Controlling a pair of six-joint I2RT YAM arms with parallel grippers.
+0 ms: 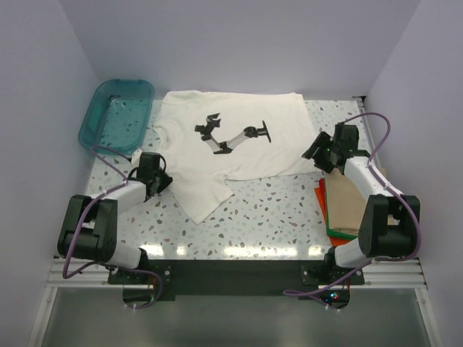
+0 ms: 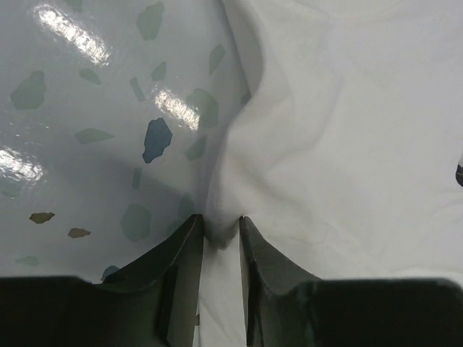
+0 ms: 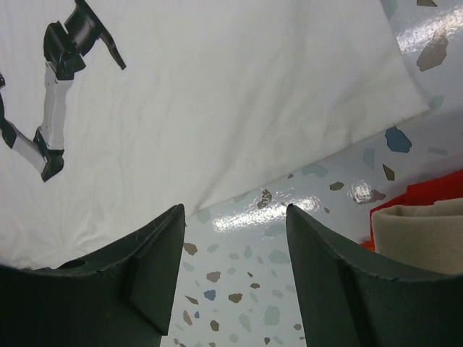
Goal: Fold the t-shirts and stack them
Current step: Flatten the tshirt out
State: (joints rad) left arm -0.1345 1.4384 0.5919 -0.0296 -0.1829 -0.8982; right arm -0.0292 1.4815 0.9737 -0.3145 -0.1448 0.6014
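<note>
While the left end effector (image 2: 221,220) pinches a pucker of the off-white t-shirt (image 1: 282,144) at its near-left edge, the right end effector (image 3: 235,210) stands open and empty over the surface (image 1: 268,210), just beside the shirt's near-right corner. That shirt lies spread flat, not yet folded. Further right, a tan t-shirt (image 1: 351,202) tops a folded stack, an orange-red t-shirt (image 1: 321,196) beneath it. By my judgement, only this last shirt remains.

The off-white t-shirt (image 1: 239,141) has a black and grey robot-arm picture. At ten o'clock is a see-through teal tub (image 1: 116,108), and at four o'clock a tan shirt (image 1: 349,208) on an orange-red shirt (image 3: 434,189). The table (image 1: 275,210) is white with grey, blue and brown specks.
</note>
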